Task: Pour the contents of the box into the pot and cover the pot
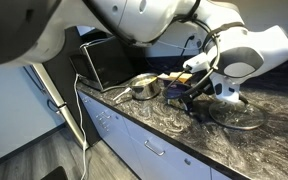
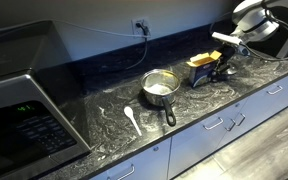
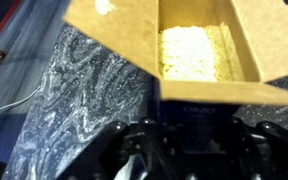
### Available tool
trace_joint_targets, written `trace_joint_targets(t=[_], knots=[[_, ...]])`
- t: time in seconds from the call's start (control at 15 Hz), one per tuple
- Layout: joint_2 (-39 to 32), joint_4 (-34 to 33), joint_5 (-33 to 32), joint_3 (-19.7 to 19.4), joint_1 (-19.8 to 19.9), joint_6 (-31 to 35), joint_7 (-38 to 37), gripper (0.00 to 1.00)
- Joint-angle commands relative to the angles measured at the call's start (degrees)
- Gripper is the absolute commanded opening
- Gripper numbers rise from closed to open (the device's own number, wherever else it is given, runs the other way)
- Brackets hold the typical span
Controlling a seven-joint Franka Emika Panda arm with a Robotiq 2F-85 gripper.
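Bending down, claw (image 3: 194, 140) around box (image 3: 196, 98)

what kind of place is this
Probably a kitchen or kitchenette: a long dark marbled countertop, a microwave at one end of it, and a steel pot standing on it.

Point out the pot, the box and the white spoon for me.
pot (image 2: 152, 83): in an exterior view, on its inner wall.
box (image 3: 189, 105): wrist view, on its blue front face.
white spoon (image 2: 132, 118): in an exterior view, where handle meets bowl.
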State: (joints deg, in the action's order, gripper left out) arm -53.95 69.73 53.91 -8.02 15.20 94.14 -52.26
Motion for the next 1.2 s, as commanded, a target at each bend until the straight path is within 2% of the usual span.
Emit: trace_joint_targets(t=[0.0,0.33,0.73,1.13], knots=[[-1.14,-2.96,-1.15,0.86,1.05,-3.57,-2.79,0.21],[3.62,1.62,-3.83,-0.04,0.45,-6.31,-1.43,0.1],[12.81,8.98,-7.24,-0.53,-0.66,-6.57,0.57,0.1],[23.36,18.93,-8.3,-1.69,-4.12,-1.32,-1.98,0.1]])
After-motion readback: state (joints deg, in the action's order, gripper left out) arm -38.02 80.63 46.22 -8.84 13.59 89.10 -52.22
